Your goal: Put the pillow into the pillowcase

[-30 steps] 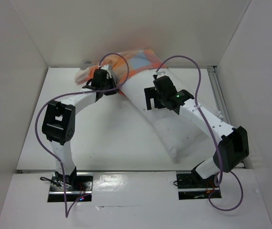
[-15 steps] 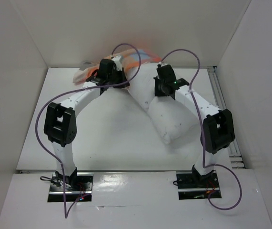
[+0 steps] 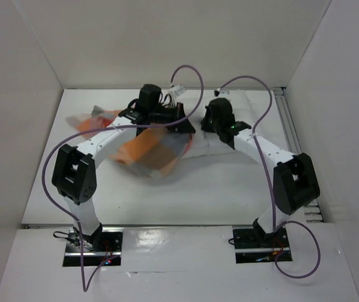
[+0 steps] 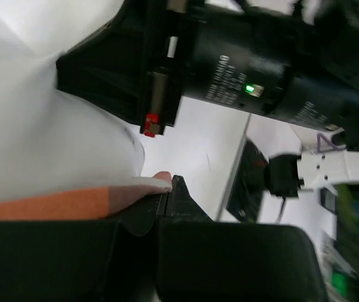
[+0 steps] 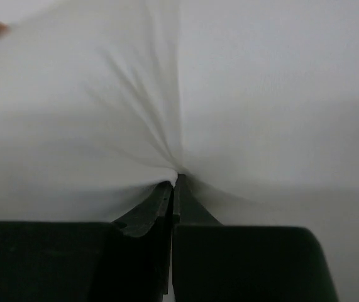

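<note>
The left gripper point(image 4: 166, 189) pinches what seems the pillowcase point(image 4: 60, 204) hem, the right gripper point(image 5: 174, 182) a pillow point(image 5: 229, 94) fold: both soft, light, best held by edges.

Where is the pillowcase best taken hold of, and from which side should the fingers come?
Pinch the pillowcase at its thin edge, coming in flat from the side so that one finger goes on each side of the cloth. It is limp and thin, with no body to clamp. The left gripper is shut on such an edge, probably a sound hold.
</note>
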`<state>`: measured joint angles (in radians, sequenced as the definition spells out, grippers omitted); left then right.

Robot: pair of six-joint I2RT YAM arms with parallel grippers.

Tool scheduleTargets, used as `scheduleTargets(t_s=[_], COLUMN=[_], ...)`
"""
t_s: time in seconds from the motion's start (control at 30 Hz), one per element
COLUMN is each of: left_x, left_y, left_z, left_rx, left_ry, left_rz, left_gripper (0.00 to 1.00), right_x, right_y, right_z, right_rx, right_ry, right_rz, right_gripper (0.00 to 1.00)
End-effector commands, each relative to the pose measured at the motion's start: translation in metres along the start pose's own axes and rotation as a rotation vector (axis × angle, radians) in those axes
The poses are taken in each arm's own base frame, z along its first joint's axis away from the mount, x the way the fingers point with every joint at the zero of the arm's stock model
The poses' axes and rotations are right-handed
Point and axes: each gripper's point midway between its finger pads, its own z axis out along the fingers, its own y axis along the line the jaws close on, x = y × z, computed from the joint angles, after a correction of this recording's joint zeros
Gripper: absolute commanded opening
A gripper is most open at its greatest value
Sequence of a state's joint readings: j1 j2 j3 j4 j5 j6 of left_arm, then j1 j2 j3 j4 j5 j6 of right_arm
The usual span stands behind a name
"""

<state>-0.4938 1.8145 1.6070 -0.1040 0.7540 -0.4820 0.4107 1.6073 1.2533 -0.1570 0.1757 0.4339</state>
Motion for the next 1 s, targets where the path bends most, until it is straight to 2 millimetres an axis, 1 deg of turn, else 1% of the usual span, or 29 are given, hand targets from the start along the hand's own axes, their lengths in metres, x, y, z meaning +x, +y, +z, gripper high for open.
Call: scheduleTargets(t_s=[0.0,0.03,0.07,0.1,0.13,0.17,0.2,0.23,0.27,0.3,0.33,0.37,0.4,0.43,0.47,0.5,0.53,0.57,0.6,0.63,0.67,0.7,0.73,0.8,0.83,0.87,0.9,0.93,0.97], left_x=[0.028,0.04,0.052,0.051,0.049,0.047,0.037,0.023,0.007,0.0,-0.012,-0.027,-0.036,-0.038,-0.047,-0.061,-0.066,-0.066,-0.075,-0.077,-0.073,-0.081,-0.076,-0.079,-0.077,-0.063,-0.072,-0.059,-0.053], left_y=[-0.017,-0.02,-0.015,-0.028,-0.032,-0.034,-0.038,-0.051,-0.063,-0.062,-0.068,-0.072,-0.068,-0.065,-0.056,-0.044,-0.03,-0.01,0.021,0.041,0.052,0.06,0.093,0.113,0.128,0.148,0.149,0.159,0.164], left_z=[-0.013,-0.02,-0.021,-0.028,-0.034,-0.04,-0.049,-0.062,-0.071,-0.08,-0.092,-0.1,-0.106,-0.113,-0.124,-0.131,-0.136,-0.145,-0.148,-0.155,-0.153,-0.155,-0.155,-0.155,-0.16,-0.143,-0.145,-0.147,-0.143], left_rx=[0.082,0.077,0.063,0.06,0.046,0.012,0.0,-0.008,-0.013,-0.05,-0.07,-0.087,-0.126,-0.153,-0.191,-0.257,-0.311,-0.384,-0.493,-0.563,-0.603,-0.639,-0.751,-0.822,-0.896,-0.941,-0.982,-1.054,-1.074], left_ry=[0.037,0.048,0.078,0.071,0.066,0.064,0.039,0.0,-0.034,-0.05,-0.084,-0.115,-0.136,-0.136,-0.161,-0.197,-0.207,-0.202,-0.221,-0.229,-0.205,-0.213,-0.203,-0.193,-0.187,-0.125,-0.13,-0.074,-0.048], left_rz=[-0.051,-0.074,-0.11,-0.089,-0.09,-0.086,-0.058,-0.03,0.013,0.023,0.038,0.067,0.063,0.046,0.036,0.016,-0.005,-0.053,-0.081,-0.122,-0.15,-0.136,-0.165,-0.171,-0.183,-0.201,-0.181,-0.189,-0.192], left_gripper=[0.0,0.0,0.0,0.01,0.1,0.17,0.22,0.32,0.51,0.56,0.62,0.67,0.66,0.66,0.65,0.65,0.65,0.65,0.67,0.67,0.67,0.68,0.68,0.68,0.7,0.7,0.71,0.71,0.71], right_x=[0.055,0.076,0.079,0.08,0.086,0.089,0.094,0.088,0.084,0.09,0.085,0.086,0.087,0.081,0.082,0.078,0.081,0.078,0.076,0.072,0.069,0.066,0.051,0.035,0.02,0.015,0.002,-0.01,-0.008], right_y=[0.042,0.043,0.046,0.046,0.049,0.043,0.044,0.045,0.049,0.048,0.046,0.047,0.048,0.048,0.049,0.053,0.048,0.05,0.046,0.044,0.042,0.04,0.04,0.031,0.033,0.026,0.013,0.013,0.001], right_z=[-0.009,-0.011,-0.016,-0.021,-0.025,-0.028,-0.033,-0.04,-0.044,-0.049,-0.055,-0.059,-0.063,-0.065,-0.071,-0.073,-0.074,-0.078,-0.078,-0.08,-0.081,-0.082,-0.086,-0.091,-0.093,-0.095,-0.093,-0.093,-0.088], right_rx=[-0.141,-0.141,-0.151,-0.148,-0.154,-0.138,-0.143,-0.154,-0.161,-0.152,-0.147,-0.144,-0.146,-0.142,-0.142,-0.146,-0.123,-0.123,-0.106,-0.087,-0.073,-0.065,-0.047,-0.005,-0.006,0.016,0.052,0.044,0.083], right_ry=[0.065,0.105,0.107,0.106,0.118,0.118,0.127,0.109,0.096,0.104,0.095,0.096,0.093,0.079,0.083,0.067,0.082,0.076,0.072,0.074,0.068,0.064,0.024,-0.007,-0.031,-0.023,-0.038,-0.04,-0.008], right_rz=[0.062,0.054,0.049,0.043,0.034,0.041,0.035,0.039,0.038,0.027,0.028,0.021,-0.011,-0.018,-0.036,-0.065,-0.084,-0.101,-0.131,-0.145,-0.155,-0.177,-0.177,-0.189,-0.173,-0.179,-0.157,-0.151,-0.153], right_gripper=[0.0,0.0,0.0,0.0,0.0,0.0,0.0,0.0,0.0,0.0,0.0,0.0,0.01,0.01,0.01,0.04,0.1,0.41,0.65,0.79,0.89,0.92,0.93,0.97,0.97,0.99,0.99,1.0,1.0])
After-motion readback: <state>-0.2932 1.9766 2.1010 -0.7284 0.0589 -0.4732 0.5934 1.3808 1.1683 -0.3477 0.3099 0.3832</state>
